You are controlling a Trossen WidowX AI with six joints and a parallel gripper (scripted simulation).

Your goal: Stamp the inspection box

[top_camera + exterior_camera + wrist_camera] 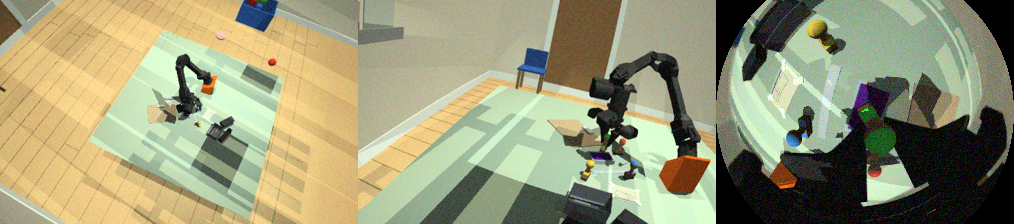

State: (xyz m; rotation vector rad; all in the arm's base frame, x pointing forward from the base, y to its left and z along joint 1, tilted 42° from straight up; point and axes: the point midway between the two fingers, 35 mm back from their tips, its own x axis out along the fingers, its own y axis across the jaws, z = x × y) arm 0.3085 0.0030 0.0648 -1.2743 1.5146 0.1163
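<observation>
My gripper (605, 142) (873, 123) is shut on the green-knobbed stamp (607, 137) (881, 141), held roughly upright. In the wrist view its green base overlaps the purple ink pad (601, 157) (877, 95); in the exterior view the base is close above or behind the pad's far edge. Whether it touches is unclear. The pale card (209, 113) (627, 195) (787, 94) lies with taped corners and faint lines; no coloured print is visible on it. A red-knobbed stamp (623, 141) (874, 172), a blue-knobbed stamp (634, 164) (793, 138) and a yellow-knobbed stamp (589, 164) (817, 29) stand around the pad.
A pale strip (611, 171) (829, 100) lies between pad and card. A dark open case (215, 131) (589, 198) is beside the card. A tan board (155, 115) (947, 107) lies beyond the pad. An orange block (208, 87) (683, 176) is by the arm's base.
</observation>
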